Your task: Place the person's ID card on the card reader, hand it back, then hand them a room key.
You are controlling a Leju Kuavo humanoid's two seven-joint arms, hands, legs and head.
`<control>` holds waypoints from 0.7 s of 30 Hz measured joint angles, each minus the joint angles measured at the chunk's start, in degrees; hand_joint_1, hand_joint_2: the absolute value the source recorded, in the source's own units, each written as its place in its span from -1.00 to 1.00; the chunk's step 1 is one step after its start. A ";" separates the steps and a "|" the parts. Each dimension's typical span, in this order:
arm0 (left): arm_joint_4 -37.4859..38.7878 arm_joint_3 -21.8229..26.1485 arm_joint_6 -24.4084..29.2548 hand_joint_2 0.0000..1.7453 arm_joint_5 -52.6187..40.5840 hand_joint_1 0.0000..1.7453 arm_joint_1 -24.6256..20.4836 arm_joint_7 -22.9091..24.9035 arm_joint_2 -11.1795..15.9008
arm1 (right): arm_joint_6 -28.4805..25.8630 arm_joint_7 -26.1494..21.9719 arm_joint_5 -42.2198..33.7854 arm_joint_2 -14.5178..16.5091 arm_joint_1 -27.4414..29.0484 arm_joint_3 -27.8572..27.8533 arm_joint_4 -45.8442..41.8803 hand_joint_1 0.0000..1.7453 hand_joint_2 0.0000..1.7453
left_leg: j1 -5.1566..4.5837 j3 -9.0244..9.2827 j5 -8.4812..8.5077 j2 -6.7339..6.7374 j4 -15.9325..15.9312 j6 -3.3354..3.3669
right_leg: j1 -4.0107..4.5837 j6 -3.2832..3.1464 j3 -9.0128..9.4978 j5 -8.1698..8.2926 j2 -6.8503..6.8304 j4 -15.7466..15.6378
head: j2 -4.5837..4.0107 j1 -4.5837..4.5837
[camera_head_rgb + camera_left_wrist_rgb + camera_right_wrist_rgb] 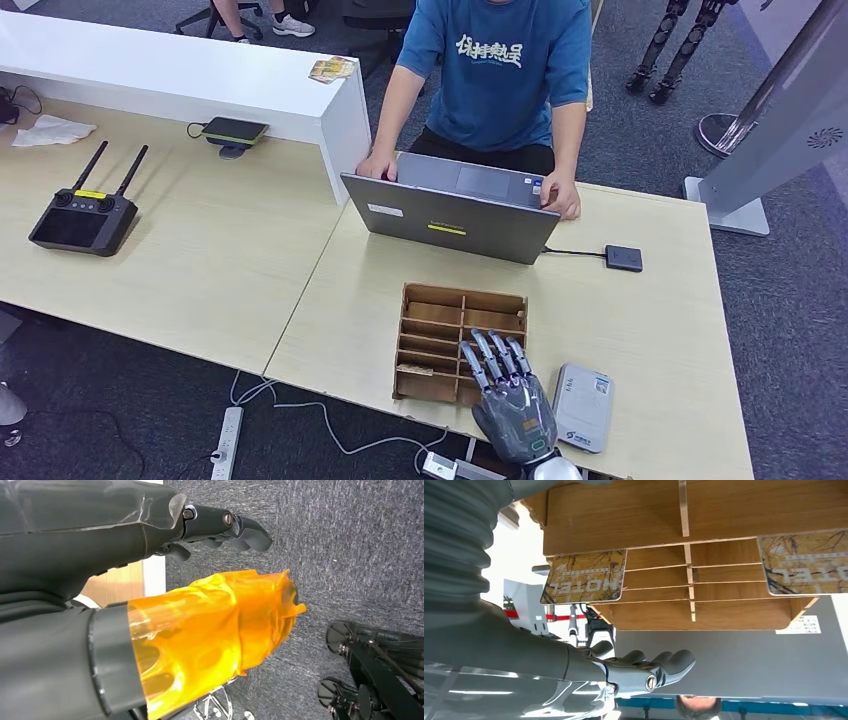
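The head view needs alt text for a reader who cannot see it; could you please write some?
The robot's right hand, fingers spread, hovers over a wooden slotted card rack on a light table, beside a white card reader. Across the table, a person in a blue shirt has both hands at the sides of an open grey laptop.

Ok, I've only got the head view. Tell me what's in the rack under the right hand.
Observer: The right wrist view shows two HOTEL cards standing in slots of the rack, one nearer the hand, one further along.
Operator: Now confirm whether the hand has one.
Observer: It doesn't. The right hand holds nothing, and its fingers are clear of both cards.
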 joint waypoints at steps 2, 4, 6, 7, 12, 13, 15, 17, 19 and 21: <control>0.00 0.00 0.03 -1.00 0.03 -1.00 0.00 0.01 0.00 | 0.00 -0.11 -0.09 -0.06 -0.03 0.08 -0.01 -1.00 1.00 | 0.00 0.00 0.00 0.00 0.00 0.00 | 0.00 0.00 0.00 0.00 0.00 0.00 | 0.00 0.00; 0.00 0.00 0.04 -1.00 0.05 -1.00 0.00 0.01 0.00 | 0.00 -0.19 -0.11 -0.11 -0.07 0.15 -0.02 -1.00 1.00 | 0.00 0.00 0.00 0.00 0.00 0.00 | 0.00 0.00 0.00 0.00 0.00 0.00 | 0.00 0.00; 0.00 0.00 0.05 -1.00 0.09 -1.00 0.00 0.01 0.00 | -0.01 -0.22 -0.16 -0.14 -0.10 0.21 -0.02 -0.96 1.00 | 0.00 0.00 0.00 0.00 0.00 0.00 | 0.00 0.00 0.00 0.00 0.00 0.00 | 0.00 0.00; 0.00 0.00 0.06 -1.00 0.11 -1.00 0.00 0.01 0.00 | -0.01 -0.23 -0.19 -0.14 -0.11 0.25 -0.02 -0.91 1.00 | 0.00 0.00 0.00 0.00 0.00 0.00 | 0.00 0.00 0.00 0.00 0.00 0.00 | 0.00 0.00; 0.00 0.00 0.07 -1.00 0.34 -1.00 0.00 0.01 0.00 | -0.02 -0.56 -1.00 -0.16 -0.13 0.38 -0.02 -0.62 1.00 | 0.00 0.00 0.00 0.00 0.00 0.00 | 0.00 0.00 0.00 0.00 0.00 0.00 | 0.00 0.00; 0.00 0.00 0.08 -1.00 0.37 -1.00 0.00 0.01 0.00 | -0.02 -0.69 -1.14 -0.16 -0.13 0.39 -0.03 -0.59 1.00 | 0.00 0.00 0.00 0.00 0.00 0.00 | 0.00 0.00 0.00 0.00 0.00 0.00 | 0.00 0.00; 0.00 0.00 0.08 -1.00 0.42 -1.00 0.00 0.01 0.00 | -0.02 -0.92 -1.29 -0.17 -0.14 0.41 -0.04 -0.33 1.00 | 0.00 0.00 0.00 0.00 0.00 0.00 | 0.00 0.00 0.00 0.00 0.00 0.00 | 0.00 0.00; 0.00 0.00 0.08 -1.00 0.45 -1.00 0.00 0.01 0.00 | -0.02 -0.99 -1.53 -0.18 -0.14 0.43 -0.06 0.30 1.00 | 0.00 0.00 0.00 0.00 0.00 0.00 | 0.00 0.00 0.00 0.00 0.00 0.00 | 0.00 0.00; 0.00 0.00 0.08 -1.00 0.48 -1.00 0.00 0.01 0.00 | -0.02 -1.07 -1.85 -0.19 -0.14 0.44 -0.12 0.78 1.00 | 0.00 0.00 0.00 0.00 0.00 0.00 | 0.00 0.00 0.00 0.00 0.00 0.00 | 0.00 0.00; 0.00 0.00 0.08 -1.00 0.51 -1.00 0.00 0.01 0.00 | -0.02 -1.20 -1.93 -0.20 -0.15 0.44 -0.16 0.90 1.00 | 0.00 0.00 0.00 0.00 0.00 0.00 | 0.00 0.00 0.00 0.00 0.00 0.00 | 0.00 0.00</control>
